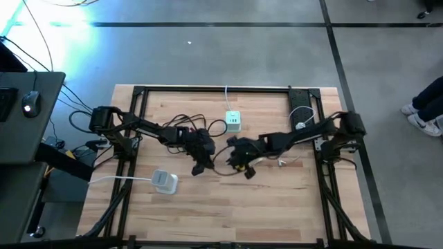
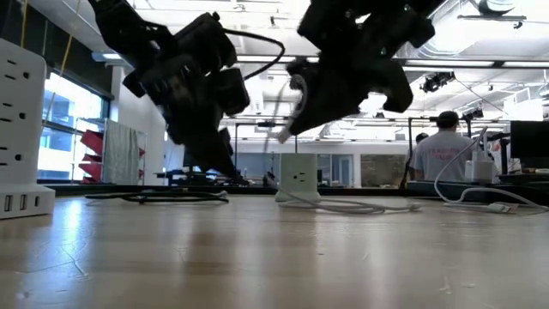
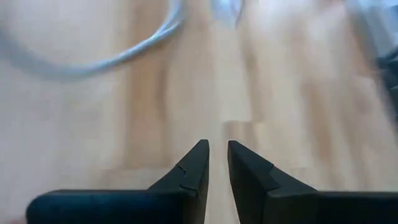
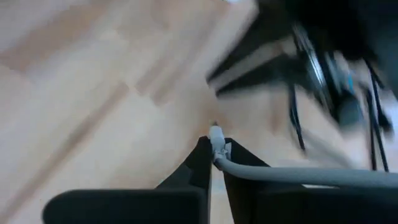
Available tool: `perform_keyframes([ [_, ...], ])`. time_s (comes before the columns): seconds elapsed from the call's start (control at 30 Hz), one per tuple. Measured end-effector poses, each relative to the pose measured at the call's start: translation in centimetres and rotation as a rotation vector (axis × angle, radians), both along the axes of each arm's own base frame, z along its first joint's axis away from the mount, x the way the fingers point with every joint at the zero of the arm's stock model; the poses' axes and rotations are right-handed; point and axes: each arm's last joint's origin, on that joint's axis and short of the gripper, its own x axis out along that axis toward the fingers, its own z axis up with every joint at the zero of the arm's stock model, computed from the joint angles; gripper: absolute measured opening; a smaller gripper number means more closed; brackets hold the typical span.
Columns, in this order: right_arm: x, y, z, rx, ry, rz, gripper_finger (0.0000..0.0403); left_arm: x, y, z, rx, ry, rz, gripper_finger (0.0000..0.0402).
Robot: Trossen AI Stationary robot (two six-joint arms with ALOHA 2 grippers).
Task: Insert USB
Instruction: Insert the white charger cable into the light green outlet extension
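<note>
My right gripper (image 4: pixel 214 148) is shut on a small white USB plug (image 4: pixel 216 133) above the middle of the wooden table (image 1: pixel 277 207). The plug's pale cable (image 4: pixel 298 176) trails off sideways. In the low view this gripper (image 2: pixel 296 116) hangs well above the tabletop. My left gripper (image 3: pixel 217 149) is just to its left (image 1: pixel 199 168), tilted down over bare wood, slightly open with nothing between its fingers. A white charger cube (image 1: pixel 233 121) stands on the table at the far middle. A second white power block (image 1: pixel 165 181) sits near the left. My right gripper pinches the white USB plug's body (image 4: pixel 217 144) between its two fingertips. The plug's free tip (image 4: pixel 214 128) pokes out past the fingertips, and the cable leaves across one finger. The fingers slant downward from the table's right, and the plug is lifted clear of the table.
Black cables (image 1: pixel 183 124) lie looped behind the left arm, and a white cable (image 1: pixel 301 117) lies at the far right. A pale cable (image 3: pixel 93 62) crosses the wood ahead of my left gripper. People stand in the room beyond the table (image 2: pixel 442 154).
</note>
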Motion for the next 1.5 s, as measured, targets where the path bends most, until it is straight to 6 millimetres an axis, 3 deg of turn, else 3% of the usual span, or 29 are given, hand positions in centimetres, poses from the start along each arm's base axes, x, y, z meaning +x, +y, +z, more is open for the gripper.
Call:
perform_keyframes([
  [0.27, -2.8, -6.5, 1.9, -0.068, 0.110, -0.261, 0.0001, 0.0, -2.4, -0.1, 0.267, 0.004, 0.204, 0.0039],
  [0.43, -3.3, -7.5, 1.9, -0.103, 0.140, -0.223, 0.0001, -0.1, -3.5, 0.1, 0.480, -0.042, 0.290, 0.0039],
  [0.63, -2.9, -4.9, 1.9, -0.149, 0.118, 0.134, 0.0000, 0.5, -4.1, 0.9, 0.589, -0.146, 0.306, 0.0039],
  [0.8, -2.6, -1.6, 2.0, -0.412, 0.084, 0.480, 0.0000, 1.3, -4.4, 1.6, 0.501, -0.275, 0.256, 0.0039],
  [0.93, -2.0, 0.3, 2.5, -0.538, 0.009, 0.534, 0.0000, 2.2, -4.4, 1.2, 0.414, -0.365, 0.156, 0.0045],
  [1.27, -2.1, 2.8, 2.1, -0.536, -0.026, 0.633, 0.0000, 3.6, -4.3, -1.1, 0.428, -0.438, 0.175, 0.0108],
  [1.5, -2.1, 3.5, 1.9, -0.524, -0.032, 0.665, 0.0000, 4.8, -4.5, 0.1, 0.406, -0.514, 0.159, 0.0149],
])
